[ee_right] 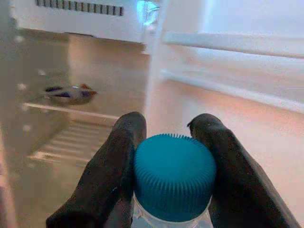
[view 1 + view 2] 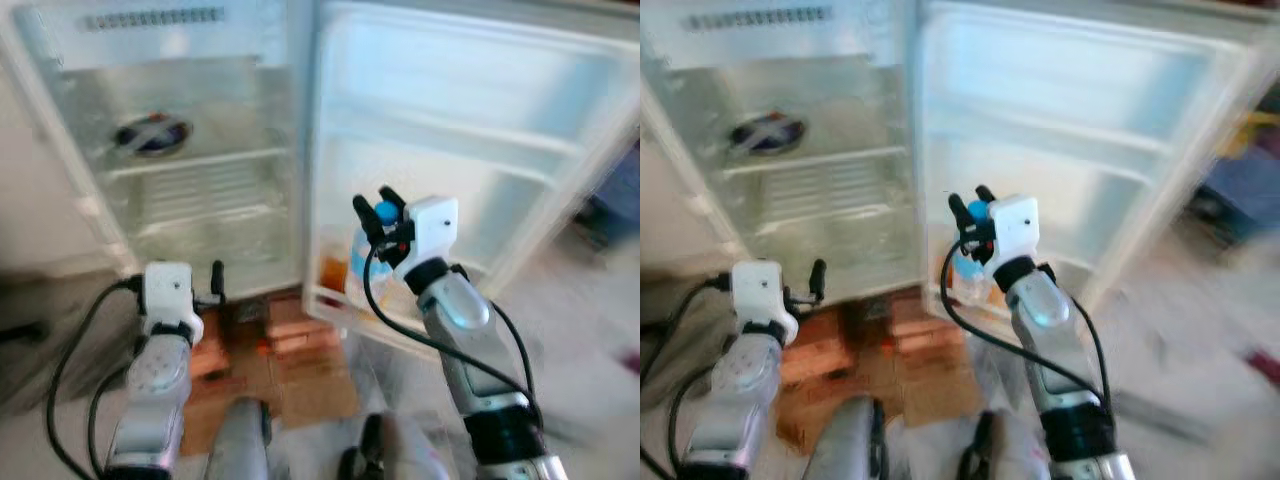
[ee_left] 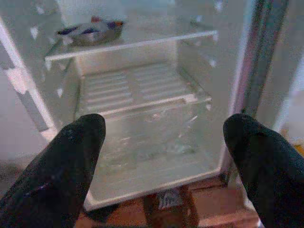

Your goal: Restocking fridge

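Right gripper (image 2: 380, 212) clenched on bottle (image 2: 366, 262) cap only, over door shelf (image 2: 345, 305); left gripper (image 3: 161, 137) released. Risk: bottle slips, tips.

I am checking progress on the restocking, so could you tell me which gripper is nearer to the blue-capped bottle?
Right. The right gripper is shut on the blue-capped bottle at the fridge door shelf; the left gripper is open, facing the fridge's main compartment.

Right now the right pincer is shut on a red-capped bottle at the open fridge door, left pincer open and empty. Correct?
Not quite: the cap is blue, not red. The right wrist view shows the right pincer shut on the blue-capped bottle. The rest holds: it is at the open fridge door, and the left pincer is open and empty.
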`<state>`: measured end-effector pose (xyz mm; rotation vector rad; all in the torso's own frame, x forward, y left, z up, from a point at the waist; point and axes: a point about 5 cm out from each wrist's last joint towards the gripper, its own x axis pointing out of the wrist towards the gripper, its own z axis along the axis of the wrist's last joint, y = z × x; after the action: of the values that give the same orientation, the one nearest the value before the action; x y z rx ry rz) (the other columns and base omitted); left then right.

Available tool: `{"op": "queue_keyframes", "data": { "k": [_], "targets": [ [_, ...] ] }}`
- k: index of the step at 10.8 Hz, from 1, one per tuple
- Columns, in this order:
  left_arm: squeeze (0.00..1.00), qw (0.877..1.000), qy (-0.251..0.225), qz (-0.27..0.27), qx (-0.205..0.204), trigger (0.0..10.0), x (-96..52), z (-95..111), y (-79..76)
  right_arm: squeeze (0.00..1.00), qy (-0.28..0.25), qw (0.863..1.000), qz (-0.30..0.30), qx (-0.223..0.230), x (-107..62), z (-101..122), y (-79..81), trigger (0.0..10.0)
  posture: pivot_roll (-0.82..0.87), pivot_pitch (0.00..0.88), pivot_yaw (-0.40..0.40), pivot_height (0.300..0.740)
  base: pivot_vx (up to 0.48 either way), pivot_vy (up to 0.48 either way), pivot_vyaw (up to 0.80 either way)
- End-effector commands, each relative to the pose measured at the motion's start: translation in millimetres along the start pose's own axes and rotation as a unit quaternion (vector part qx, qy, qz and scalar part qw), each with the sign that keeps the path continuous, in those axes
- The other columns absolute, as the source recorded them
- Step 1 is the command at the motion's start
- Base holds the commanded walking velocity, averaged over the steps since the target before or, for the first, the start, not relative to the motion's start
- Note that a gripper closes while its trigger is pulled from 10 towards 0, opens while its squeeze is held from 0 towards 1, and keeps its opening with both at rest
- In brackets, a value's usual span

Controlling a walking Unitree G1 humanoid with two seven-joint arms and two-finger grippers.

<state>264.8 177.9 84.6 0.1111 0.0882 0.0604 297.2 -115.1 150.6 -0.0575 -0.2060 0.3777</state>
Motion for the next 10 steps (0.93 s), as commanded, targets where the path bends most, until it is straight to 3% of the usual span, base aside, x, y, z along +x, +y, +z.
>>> {"op": "queue_keyframes", "data": {
  "k": [1,2,3,5,10],
  "targets": [
    [0.00,1.000,0.003,0.004,-0.001,10.0,-3.7,-1.8,2.6,0.00,-0.009,0.999,-0.020,-0.026,4.3,4.1,-6.8,10.0,0.12,0.044,-0.039,0.651,0.000,0.000,0.00],
    [0.00,1.000,0.002,0.004,-0.002,10.0,-3.8,-1.9,2.8,0.00,0.000,0.997,-0.064,-0.053,3.6,-0.2,-19.8,10.0,0.12,0.044,-0.039,0.651,0.000,0.000,0.00],
    [0.00,1.000,0.001,0.005,-0.003,10.0,-4.2,-1.6,2.9,0.00,0.007,0.995,-0.082,-0.046,2.7,-3.5,-27.1,10.0,0.12,0.047,-0.039,0.651,0.000,0.000,0.00],
    [0.00,1.000,-0.006,0.002,-0.012,10.0,-3.6,0.5,1.0,0.00,0.006,0.995,-0.085,-0.048,2.8,-4.0,-26.9,10.0,0.12,0.049,-0.038,0.651,0.000,0.000,0.00],
    [0.00,1.000,-0.006,0.004,-0.013,10.0,-3.3,0.4,1.0,0.00,-0.002,0.995,-0.092,-0.045,5.6,-5.3,-26.7,10.0,0.12,0.050,-0.037,0.562,0.000,0.000,0.00]
  ]
}}
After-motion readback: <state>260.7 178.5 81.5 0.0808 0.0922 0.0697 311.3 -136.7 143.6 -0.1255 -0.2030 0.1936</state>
